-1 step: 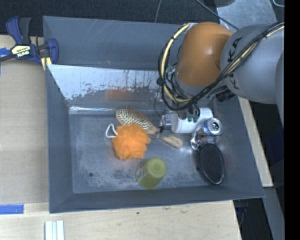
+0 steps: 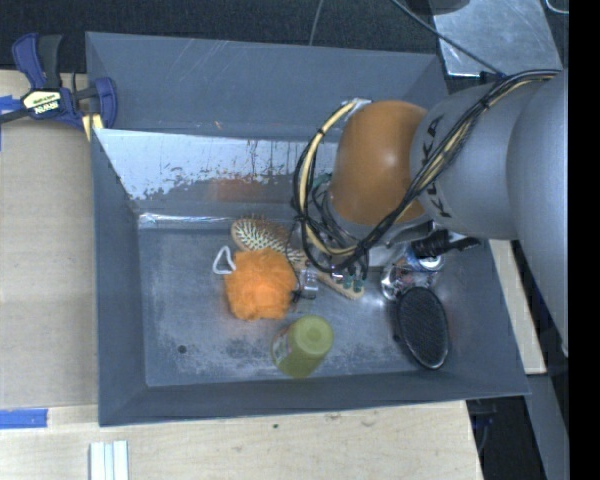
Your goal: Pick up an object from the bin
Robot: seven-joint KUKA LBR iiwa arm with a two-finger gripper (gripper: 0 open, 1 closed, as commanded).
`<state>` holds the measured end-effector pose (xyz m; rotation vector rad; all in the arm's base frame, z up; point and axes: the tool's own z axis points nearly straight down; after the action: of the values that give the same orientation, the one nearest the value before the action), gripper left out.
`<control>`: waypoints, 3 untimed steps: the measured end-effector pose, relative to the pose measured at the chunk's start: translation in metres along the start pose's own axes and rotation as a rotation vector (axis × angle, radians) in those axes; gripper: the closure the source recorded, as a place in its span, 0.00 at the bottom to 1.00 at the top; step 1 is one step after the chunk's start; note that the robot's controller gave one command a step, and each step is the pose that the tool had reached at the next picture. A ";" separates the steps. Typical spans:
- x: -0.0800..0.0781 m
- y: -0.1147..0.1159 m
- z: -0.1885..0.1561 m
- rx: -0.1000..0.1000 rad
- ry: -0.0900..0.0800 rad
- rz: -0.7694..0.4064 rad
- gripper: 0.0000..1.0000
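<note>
One orange sponge (image 2: 258, 286) (just beside jaws)

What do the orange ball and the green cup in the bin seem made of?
The orange ball looks like soft mesh or sponge: fuzzy, matte surface. The green cup looks like smooth plastic, with a slight sheen, though rubber is possible.

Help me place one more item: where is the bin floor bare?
Bare: the floor's left part, between the bin's left wall and the orange fluffy ball; also a smaller patch between the green cylinder and the black oval brush. Crowded: the middle, under the arm, with the bristly brush.
</note>
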<state>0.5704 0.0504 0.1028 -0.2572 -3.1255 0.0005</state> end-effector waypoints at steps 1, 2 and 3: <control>-0.002 0.000 -0.002 -0.001 -0.005 0.001 1.00; -0.029 0.066 -0.143 -0.001 -0.015 -0.463 1.00; -0.032 0.111 -0.102 -0.003 -0.014 -0.417 1.00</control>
<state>0.6206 0.1542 0.2044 0.3971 -3.1255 -0.0037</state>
